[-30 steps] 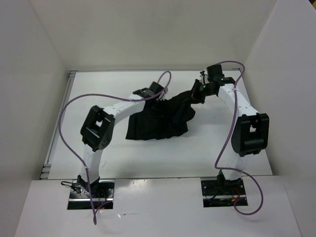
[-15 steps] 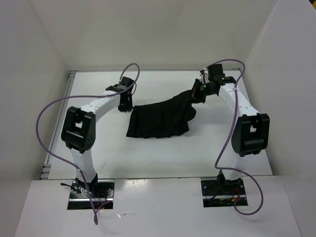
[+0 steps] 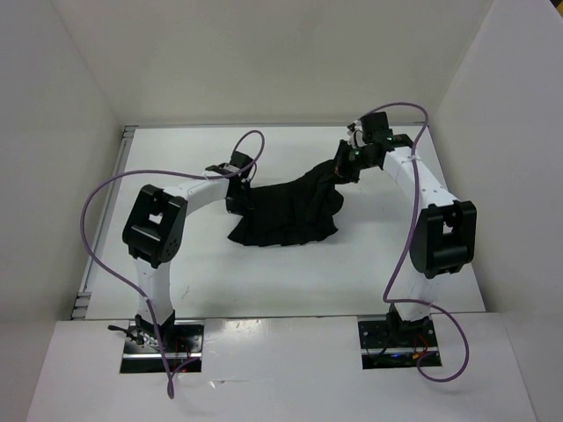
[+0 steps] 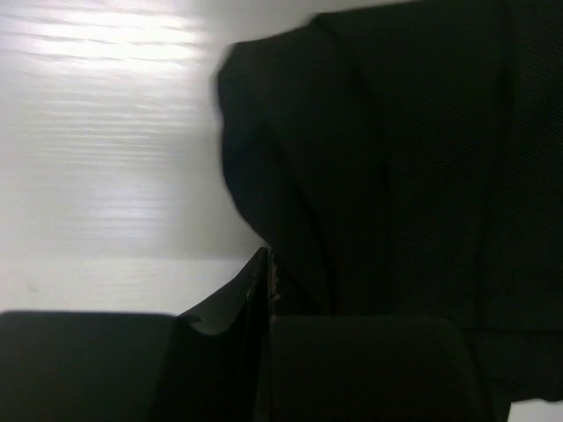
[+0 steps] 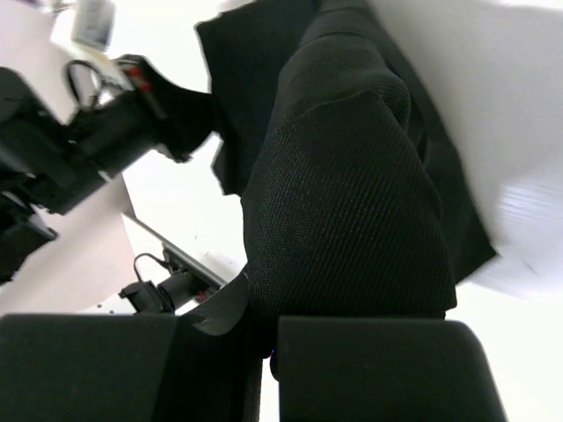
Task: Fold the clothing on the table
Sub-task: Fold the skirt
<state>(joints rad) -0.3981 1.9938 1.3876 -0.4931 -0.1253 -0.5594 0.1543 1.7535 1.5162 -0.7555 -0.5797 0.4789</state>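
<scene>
The black clothing (image 3: 286,211) lies in the middle of the white table (image 3: 264,281), stretched between my two grippers. My left gripper (image 3: 239,200) is low at its upper left corner. In the left wrist view that gripper (image 4: 266,294) has its jaws pressed together on the edge of the clothing (image 4: 396,176). My right gripper (image 3: 343,169) holds the upper right corner raised off the table. In the right wrist view the ribbed clothing (image 5: 352,202) bulges straight out of the shut right gripper (image 5: 271,347).
White walls (image 3: 70,132) enclose the table on three sides. Purple cables (image 3: 97,202) loop above both arms. The left arm (image 5: 106,141) shows in the right wrist view beyond the fabric. Both arm bases (image 3: 163,338) sit at the near edge.
My left gripper swung out left off the garment, then came back to its upper left corner and closed there. The garment is about as wide as before. The right gripper kept its hold.
</scene>
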